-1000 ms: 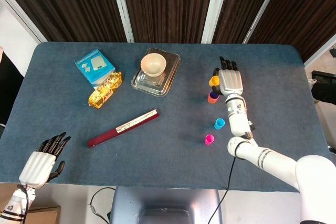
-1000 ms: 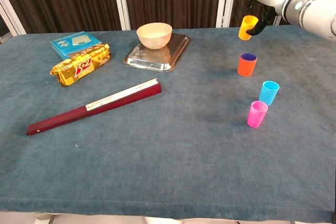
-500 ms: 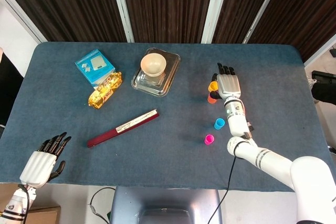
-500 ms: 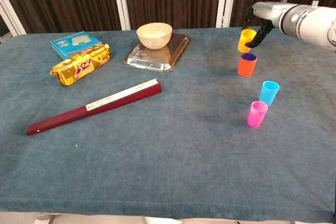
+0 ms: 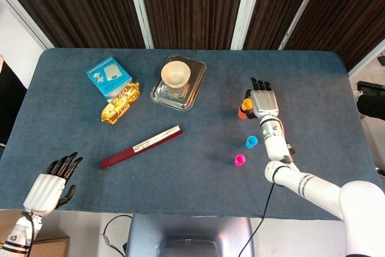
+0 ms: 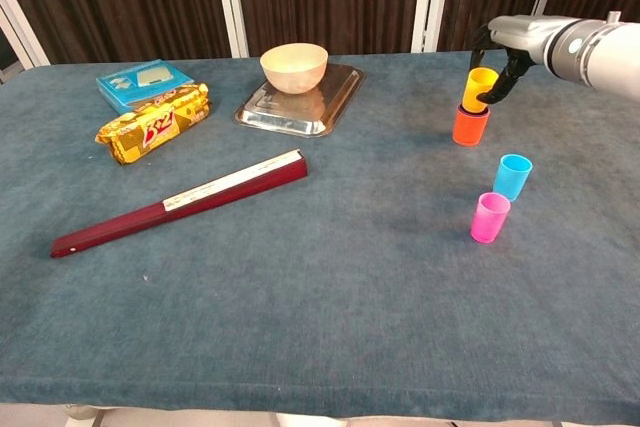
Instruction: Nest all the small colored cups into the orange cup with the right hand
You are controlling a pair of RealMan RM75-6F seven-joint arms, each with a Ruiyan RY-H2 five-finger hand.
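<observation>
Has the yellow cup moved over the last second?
Yes. The yellow cup has come down onto the orange cup, which has not moved.

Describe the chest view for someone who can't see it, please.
The robot's right hand holds a yellow cup partly lowered into an orange cup on a blue-grey table. A blue cup and pink cup stand nearer the camera.
</observation>
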